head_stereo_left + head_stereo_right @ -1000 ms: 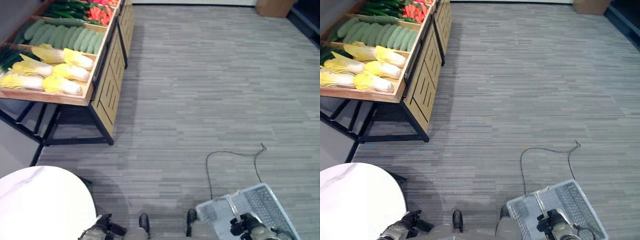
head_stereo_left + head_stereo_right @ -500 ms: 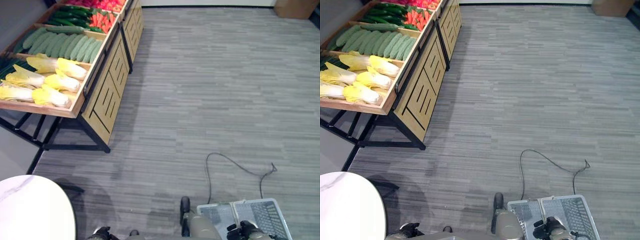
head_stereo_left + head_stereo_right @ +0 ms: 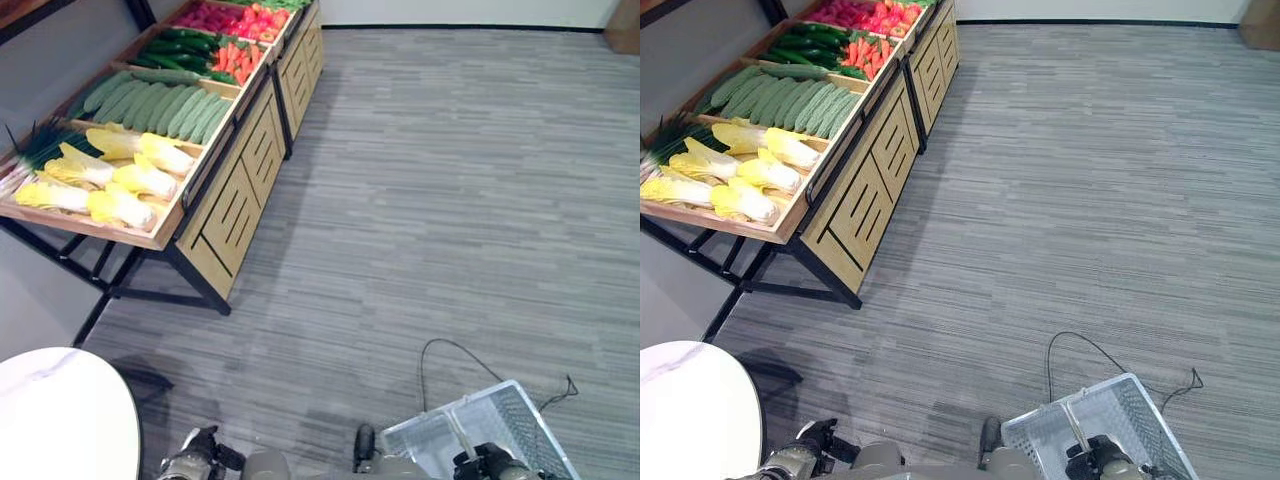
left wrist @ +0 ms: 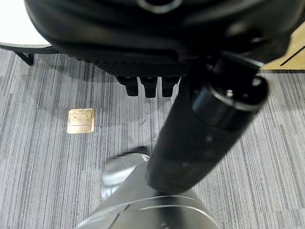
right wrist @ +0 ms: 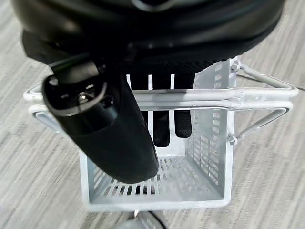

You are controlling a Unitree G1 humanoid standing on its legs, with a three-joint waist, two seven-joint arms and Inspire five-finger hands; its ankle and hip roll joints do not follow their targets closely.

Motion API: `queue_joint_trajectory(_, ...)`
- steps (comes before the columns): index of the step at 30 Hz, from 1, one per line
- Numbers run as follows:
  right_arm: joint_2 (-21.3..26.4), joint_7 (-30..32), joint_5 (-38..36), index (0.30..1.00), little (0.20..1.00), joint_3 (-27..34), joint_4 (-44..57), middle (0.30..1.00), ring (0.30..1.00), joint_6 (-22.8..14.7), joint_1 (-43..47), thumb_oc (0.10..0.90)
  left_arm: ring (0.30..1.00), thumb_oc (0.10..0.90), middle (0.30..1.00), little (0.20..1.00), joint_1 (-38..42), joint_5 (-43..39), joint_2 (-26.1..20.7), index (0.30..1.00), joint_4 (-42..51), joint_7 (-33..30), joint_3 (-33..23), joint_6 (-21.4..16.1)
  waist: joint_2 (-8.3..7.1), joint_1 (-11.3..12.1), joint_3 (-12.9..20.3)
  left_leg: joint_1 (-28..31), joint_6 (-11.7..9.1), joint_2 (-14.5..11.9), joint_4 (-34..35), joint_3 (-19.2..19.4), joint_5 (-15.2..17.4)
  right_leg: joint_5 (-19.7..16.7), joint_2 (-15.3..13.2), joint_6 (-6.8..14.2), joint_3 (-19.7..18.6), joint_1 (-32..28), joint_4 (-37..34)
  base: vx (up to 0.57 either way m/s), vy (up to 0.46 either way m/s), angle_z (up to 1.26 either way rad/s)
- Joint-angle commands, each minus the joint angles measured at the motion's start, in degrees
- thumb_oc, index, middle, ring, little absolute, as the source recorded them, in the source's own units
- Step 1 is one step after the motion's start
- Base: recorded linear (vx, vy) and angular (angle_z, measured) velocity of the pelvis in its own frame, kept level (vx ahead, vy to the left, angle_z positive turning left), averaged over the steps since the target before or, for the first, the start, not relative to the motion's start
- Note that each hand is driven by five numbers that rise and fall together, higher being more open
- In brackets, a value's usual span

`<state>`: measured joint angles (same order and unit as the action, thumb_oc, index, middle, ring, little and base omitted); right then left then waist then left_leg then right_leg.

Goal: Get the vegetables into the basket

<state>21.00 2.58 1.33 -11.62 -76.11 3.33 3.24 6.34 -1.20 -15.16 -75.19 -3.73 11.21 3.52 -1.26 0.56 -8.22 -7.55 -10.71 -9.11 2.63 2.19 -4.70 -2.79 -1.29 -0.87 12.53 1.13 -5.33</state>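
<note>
Right hand (image 5: 143,102) curled round the handle of the empty white basket (image 3: 1120,410), vegetables (image 3: 130,170) well apart on the wooden stand (image 3: 235,195) (left hand (image 3: 195,462) low, fingers spread, holding nothing): risk of the basket swinging and slipping while walking over.

Basket (image 3: 500,425) cut off at frame edge.

The vegetable stand (image 3: 150,140) shows farther right and down.
</note>
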Motion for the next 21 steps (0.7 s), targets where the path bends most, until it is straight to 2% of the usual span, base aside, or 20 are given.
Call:
queue_joint_trajectory(1, 2.7, 1.1, -0.9, 0.300, 0.300, 0.2, 1.3, 0.300, 0.300, 0.2, -1.0, 0.400, 1.000, 0.900, 1.000, 1.000, -0.4, -0.3, 0.7, 1.000, 0.0, 0.1, 0.9, 0.5, 0.58, 2.0, -2.6, -4.7, 2.7, 0.9, -0.4, -1.3, -6.5, 3.2, -4.7, 7.8, -5.6, -2.8, 4.6, 0.21, 0.108, -0.24)
queue_joint_trajectory(4, 2.7, 1.3, -1.0, 0.300, 0.300, 0.3, 1.5, 0.300, 0.300, 0.3, -0.3, 0.400, 1.000, 0.900, 1.000, 1.000, -0.5, -0.5, 0.5, 1.000, 0.0, -0.1, 1.0, 0.4, 0.75, 3.2, -2.6, -5.9, 2.2, 1.2, 0.2, -2.2, -7.8, 5.0, -5.1, 8.3, -7.5, -4.8, 5.0, 0.23, 0.146, -0.56)
queue_joint_trajectory(6, 2.1, 1.1, -1.5, 0.300, 0.300, 0.6, 1.4, 0.300, 0.300, 0.3, -0.1, 0.400, 1.000, 0.900, 1.000, 1.000, -0.9, -0.2, 0.0, 1.000, -0.1, 0.0, 0.7, 0.4, 0.72, 3.4, -2.0, -5.1, 3.3, 1.7, -1.9, -1.6, -5.8, 6.3, -5.8, 8.9, -8.8, -5.4, 5.9, 0.23, 0.273, -0.75)
queue_joint_trajectory(7, 1.6, 1.9, -5.5, 0.300, 0.300, 3.6, 2.0, 0.300, 0.300, -0.1, 0.2, 0.400, 1.000, 0.900, 1.000, 1.000, -1.1, -0.4, 0.0, 1.000, -0.4, -0.1, 0.4, 0.1, -0.29, 3.7, -1.8, -6.0, 4.9, 4.3, -5.8, -1.7, -2.3, 6.3, -8.9, 10.4, -9.9, -6.0, 7.1, 0.22, 0.352, -0.94)
queue_joint_trajectory(9, 0.9, 1.9, -5.7, 0.300, 0.300, 3.4, 2.6, 0.300, 0.300, -0.5, 0.9, 0.400, 1.000, 0.900, 1.000, 1.000, -1.4, -0.2, -0.4, 1.000, -0.4, -0.2, 0.2, -0.1, -0.78, 4.0, -1.6, -5.5, 5.8, 5.1, -7.0, -0.2, -0.9, 5.2, -10.1, 11.1, -11.7, -4.2, 8.2, 0.13, 0.302, -0.74)
queue_joint_trajectory(12, 0.5, 2.1, -4.1, 0.300, 0.300, 2.1, 2.1, 0.300, 0.300, 0.0, 2.4, 0.400, 1.000, 0.900, 1.000, 1.000, -1.0, -0.3, -1.0, 1.000, -0.2, -0.3, 0.0, -0.2, -1.48, 4.8, -1.3, -4.9, 7.3, 6.5, -7.0, 1.1, 0.9, 2.8, -11.9, 12.1, -12.2, -2.0, 8.6, 0.07, 0.199, -0.65)
queue_joint_trajectory(17, -0.6, 2.0, -3.1, 0.300, 0.300, 1.1, 2.5, 0.300, 0.300, 0.2, 3.6, 0.400, 1.000, 0.900, 1.000, 1.000, -1.1, -0.8, -1.9, 1.000, 0.5, -0.3, -0.8, -0.3, -2.98, 5.9, -2.1, -2.9, 8.9, 8.3, -5.5, 3.3, 2.7, -3.1, -13.5, 13.5, -9.6, 0.7, 9.3, 0.04, 0.143, -0.40)
queue_joint_trajectory(21, -0.9, 2.1, -3.3, 0.300, 0.300, 0.9, 2.9, 0.300, 0.300, 0.1, 3.8, 0.400, 1.000, 0.900, 1.000, 1.000, -0.9, -0.8, -2.2, 1.000, 0.7, -0.2, -1.1, -0.2, -3.22, 5.9, -3.2, -0.5, 10.3, 9.8, -4.5, 3.7, 3.8, -6.4, -13.5, 13.6, -8.5, 2.6, 15.2, 0.08, 0.145, -0.36)
